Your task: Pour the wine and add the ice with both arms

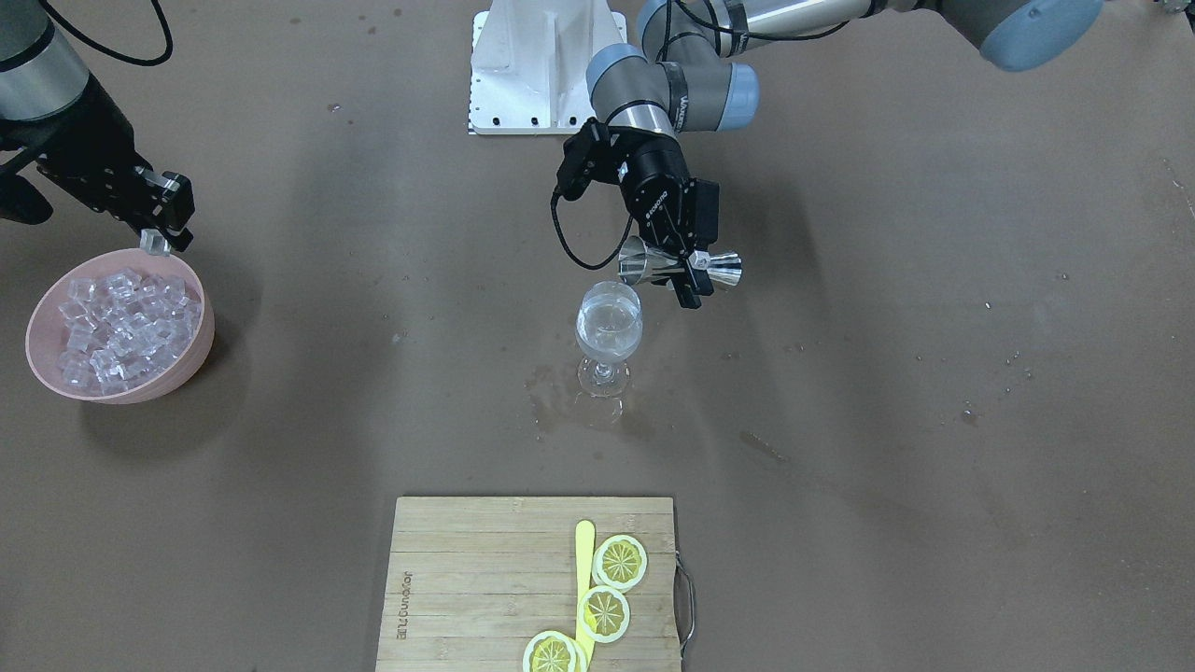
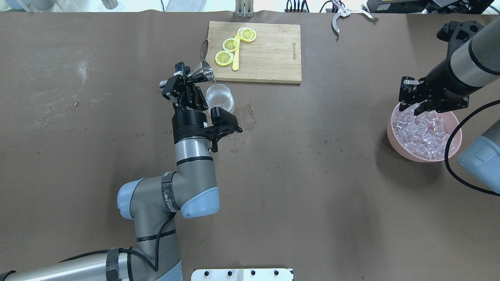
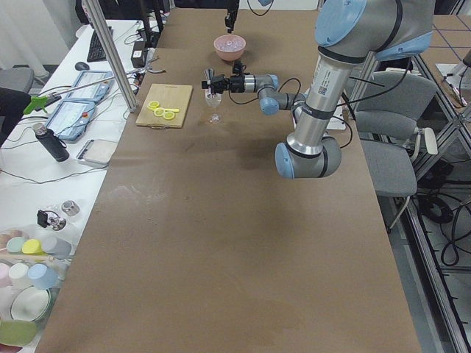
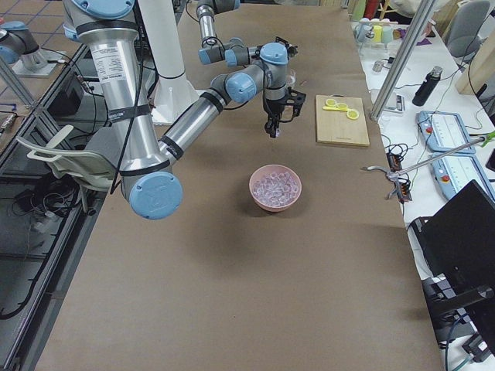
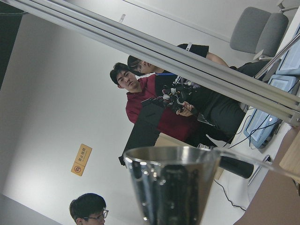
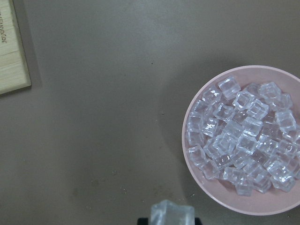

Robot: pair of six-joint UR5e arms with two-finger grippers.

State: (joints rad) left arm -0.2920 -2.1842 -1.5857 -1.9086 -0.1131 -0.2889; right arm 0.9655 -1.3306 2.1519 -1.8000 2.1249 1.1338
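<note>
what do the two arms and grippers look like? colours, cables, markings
Left arm and right arm: silver-grey round tubes, pale blue joint caps, black bands, loose black cables. Left gripper and right gripper: black, blocky, two slim fingers, some bare-metal parts. White lettering on the left gripper's body, too small to read.

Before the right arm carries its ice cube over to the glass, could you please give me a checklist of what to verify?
1. Grip on the ice cube: ok, the right gripper is shut on it above the pink bowl.
2. Is the wine glass upright: ok.
3. Is there wine in it: ok, some clear liquid shows.
4. Space above the glass free: not ok, the left gripper holds the jigger tipped at its rim.
5. Jigger emptied: cannot tell.
6. Is the table dry at the glass's foot: not ok, wet patches.
</note>
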